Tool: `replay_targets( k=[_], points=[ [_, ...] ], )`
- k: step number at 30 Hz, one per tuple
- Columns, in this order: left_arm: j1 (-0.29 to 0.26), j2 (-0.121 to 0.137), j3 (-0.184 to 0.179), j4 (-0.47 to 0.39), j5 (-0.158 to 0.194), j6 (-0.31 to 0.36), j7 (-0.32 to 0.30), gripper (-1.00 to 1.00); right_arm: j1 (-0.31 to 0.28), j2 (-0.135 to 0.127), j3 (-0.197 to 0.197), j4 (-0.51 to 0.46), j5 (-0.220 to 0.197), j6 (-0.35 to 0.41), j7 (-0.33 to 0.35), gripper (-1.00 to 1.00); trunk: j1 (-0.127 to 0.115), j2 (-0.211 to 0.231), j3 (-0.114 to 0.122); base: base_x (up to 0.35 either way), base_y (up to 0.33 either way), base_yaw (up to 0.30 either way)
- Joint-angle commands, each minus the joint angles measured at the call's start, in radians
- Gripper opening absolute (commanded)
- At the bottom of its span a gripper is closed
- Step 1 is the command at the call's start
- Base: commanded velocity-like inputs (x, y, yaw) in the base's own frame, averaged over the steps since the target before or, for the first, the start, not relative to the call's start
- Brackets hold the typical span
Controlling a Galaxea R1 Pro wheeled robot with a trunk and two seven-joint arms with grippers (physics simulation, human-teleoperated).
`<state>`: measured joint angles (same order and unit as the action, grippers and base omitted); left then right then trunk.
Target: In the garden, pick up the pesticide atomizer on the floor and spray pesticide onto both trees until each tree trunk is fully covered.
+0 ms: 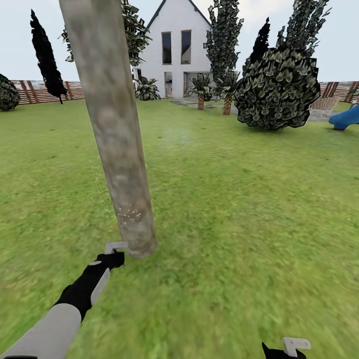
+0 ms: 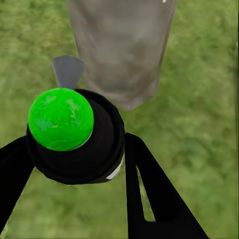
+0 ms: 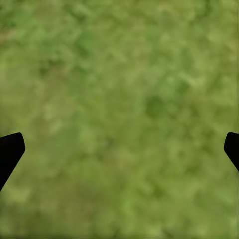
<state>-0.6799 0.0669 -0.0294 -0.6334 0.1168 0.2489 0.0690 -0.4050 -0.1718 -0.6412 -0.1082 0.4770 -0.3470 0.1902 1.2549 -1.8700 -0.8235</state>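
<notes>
One tree trunk [image 1: 117,149], thick and mottled grey-brown, rises right in front of me and leans slightly in the head view. A scatter of tiny white pesticide specks [image 1: 130,215] sits low on its bark. My left gripper [image 1: 115,252] reaches out to the trunk's base. In the left wrist view the left gripper [image 2: 74,149] is shut on the pesticide atomizer [image 2: 94,159], a dark round body with a bright green cap and a grey nozzle [image 2: 67,69] pointing at the trunk [image 2: 122,50]. My right gripper [image 1: 288,349] hangs low over the lawn, its fingers [image 3: 10,152] spread wide.
Green lawn [image 1: 239,209] stretches all around. A big round bush [image 1: 276,89] and a blue slide [image 1: 346,117] stand at the far right. A white house [image 1: 177,45], short palms [image 1: 201,92], tall dark trees [image 1: 224,35] and a slat fence [image 1: 45,92] line the back.
</notes>
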Motion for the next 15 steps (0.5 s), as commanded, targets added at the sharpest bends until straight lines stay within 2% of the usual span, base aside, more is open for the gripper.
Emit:
replay_targets(
  k=[1, 2, 3, 4, 5, 10, 11, 12, 13, 15],
  points=[
    [0.0, 0.002, 0.001, -0.023, 0.001, 0.013, 0.0, -1.0, 0.0, 0.0, 0.0, 0.0, 0.0, 0.0, 0.0, 1.0, 0.0, 0.0, 0.0, 0.0, 0.0, 0.0],
    [0.001, 0.01, 0.004, -0.053, 0.0, 0.049, 0.0, -1.0, 0.0, 0.0, 0.0, 0.0, 0.0, 0.0, 0.0, 1.0, 0.0, 0.0, 0.0, 0.0, 0.0, 0.0],
    [0.002, 0.031, 0.027, -0.089, 0.002, 0.088, -0.001, -1.0, 0.0, 0.0, 0.0, 0.0, 0.0, 0.0, 0.0, 1.0, 0.0, 0.0, 0.0, 0.0, 0.0, 0.0],
    [0.002, 0.041, 0.049, -0.107, 0.002, 0.107, -0.002, -1.0, 0.0, 0.0, 0.0, 0.0, 0.0, 0.0, 0.0, 1.0, 0.0, 0.0, 0.0, 0.0, 0.0, 0.0],
    [0.002, 0.042, 0.053, -0.113, -0.001, 0.115, -0.003, -1.0, 0.0, 0.0, 0.0, 0.001, 0.0, 0.0, 0.0, 1.0, 0.0, 0.0, 0.0, 0.0, 0.0, 0.0],
    [-0.005, 0.014, 0.054, -0.14, -0.006, 0.165, -0.005, -1.0, 0.0, 0.0, 0.0, 0.0, 0.0, 0.0, 0.0, 1.0, 0.0, 0.0, 0.0, 0.0, 0.0, 0.0],
    [-0.005, 0.009, 0.051, -0.163, -0.006, 0.195, -0.006, -1.0, 0.0, 0.0, 0.0, 0.0, 0.0, 0.0, 0.0, 1.0, 0.0, 0.0, 0.0, 0.0, 0.0, 0.0],
    [-0.004, 0.007, 0.031, -0.198, -0.006, 0.231, -0.007, -1.0, 0.0, 0.0, 0.0, 0.0, 0.0, 0.0, 0.0, 1.0, 0.0, 0.0, 0.0, 0.0, 0.0, 0.0],
    [-0.002, 0.008, -0.003, -0.267, -0.002, 0.278, -0.007, -1.0, 0.0, 0.0, 0.0, 0.0, 0.0, 0.0, 0.0, 1.0, 0.0, 0.0, 0.0, 0.0, 0.0, 0.0],
    [-0.001, 0.018, -0.009, -0.326, 0.002, 0.322, -0.008, -1.0, 0.0, 0.0, 0.0, 0.0, 0.0, 0.0, 0.0, 1.0, 0.0, 0.0, 0.0, 0.0, 0.0, 0.0]
  ],
)
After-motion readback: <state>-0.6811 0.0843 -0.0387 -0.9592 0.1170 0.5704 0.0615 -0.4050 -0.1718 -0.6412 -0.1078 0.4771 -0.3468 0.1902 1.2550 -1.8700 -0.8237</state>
